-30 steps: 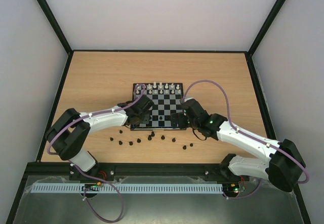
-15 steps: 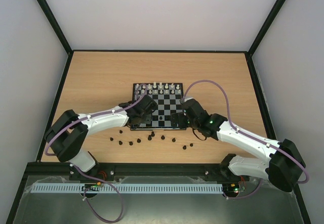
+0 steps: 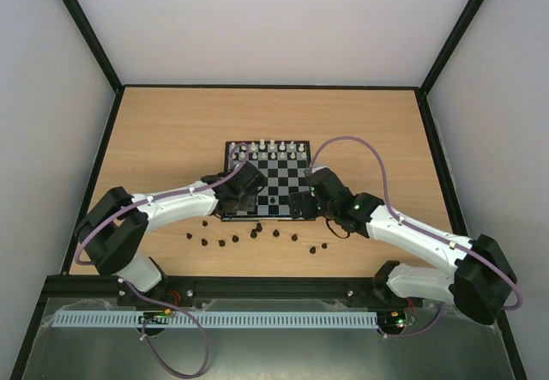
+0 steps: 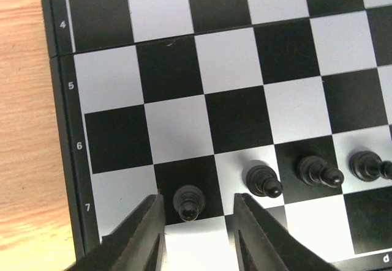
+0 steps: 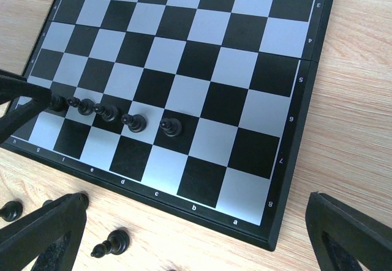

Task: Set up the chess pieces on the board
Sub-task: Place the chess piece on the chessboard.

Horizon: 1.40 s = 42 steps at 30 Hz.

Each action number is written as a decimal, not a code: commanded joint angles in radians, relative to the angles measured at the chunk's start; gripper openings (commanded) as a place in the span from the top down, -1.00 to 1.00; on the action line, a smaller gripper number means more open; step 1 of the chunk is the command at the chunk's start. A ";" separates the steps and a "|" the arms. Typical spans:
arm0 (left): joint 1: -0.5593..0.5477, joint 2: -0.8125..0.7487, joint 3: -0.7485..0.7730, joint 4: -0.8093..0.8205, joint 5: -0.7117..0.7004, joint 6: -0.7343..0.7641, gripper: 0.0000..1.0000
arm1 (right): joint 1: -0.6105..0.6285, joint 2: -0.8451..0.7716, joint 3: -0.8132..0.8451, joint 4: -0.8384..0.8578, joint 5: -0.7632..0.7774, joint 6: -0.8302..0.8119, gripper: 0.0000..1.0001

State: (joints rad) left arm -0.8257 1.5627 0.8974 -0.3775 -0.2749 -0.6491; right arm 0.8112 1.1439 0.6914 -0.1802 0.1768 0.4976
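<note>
Top view, board (image 3: 268,183): lies at the middle of the table (image 3: 171,131), square to its edges.
Top view, white pieces (image 3: 273,148): stand in two rows along the board's upper edge.
Top view, loose black pieces (image 3: 249,238): scattered on the wood just below the board's lower edge, none of them on it.
Top view, left gripper (image 3: 243,193): over the board's lower left corner; its jaws cannot be read from here.
Top view, right gripper (image 3: 302,203): at the board's lower right corner; its jaws cannot be read from here either.
Left wrist view, left gripper (image 4: 196,237): at the bottom of the frame, its fingers (image 4: 144,237) parted, one on each side of a black pawn.
Left wrist view, black pawn (image 4: 187,202): upright on a black square in the row marked 7, second square from the left border, with a gap showing on both sides.
Left wrist view, other black pawns (image 4: 318,172): to the right in the same row, each on its own square.
Right wrist view, right gripper (image 5: 196,237): fingers (image 5: 43,234) in the two lower corners, spread wide, holding nothing.
Right wrist view, board (image 5: 269,75): fills the upper frame, with the row of pawns at centre left.
Right wrist view, left gripper (image 5: 15,103): dark fingers reach in from the left edge at the row's leftmost pawn.
Right wrist view, loose black pieces (image 5: 113,243): on the wood at lower left, just beside the board's edge.
</note>
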 commanded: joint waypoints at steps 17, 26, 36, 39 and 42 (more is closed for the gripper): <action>0.003 0.016 -0.025 -0.013 -0.029 -0.006 0.46 | -0.003 0.028 -0.008 0.007 -0.012 -0.004 -0.97; 0.017 0.031 -0.049 0.017 -0.009 -0.001 0.56 | -0.003 0.037 -0.008 0.010 -0.017 -0.005 -0.97; 0.023 0.049 -0.036 0.035 0.000 0.011 0.70 | -0.004 0.037 -0.008 0.008 -0.009 -0.004 -0.97; 0.026 0.058 -0.031 0.042 0.003 0.015 0.72 | -0.003 0.038 -0.008 0.009 -0.009 -0.004 -0.97; 0.028 0.066 -0.025 0.046 0.008 0.019 0.73 | -0.004 0.038 -0.010 0.010 -0.009 -0.004 -0.97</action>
State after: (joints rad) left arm -0.8070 1.6043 0.8581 -0.3401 -0.2703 -0.6399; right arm 0.8112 1.1740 0.6910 -0.1764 0.1616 0.4973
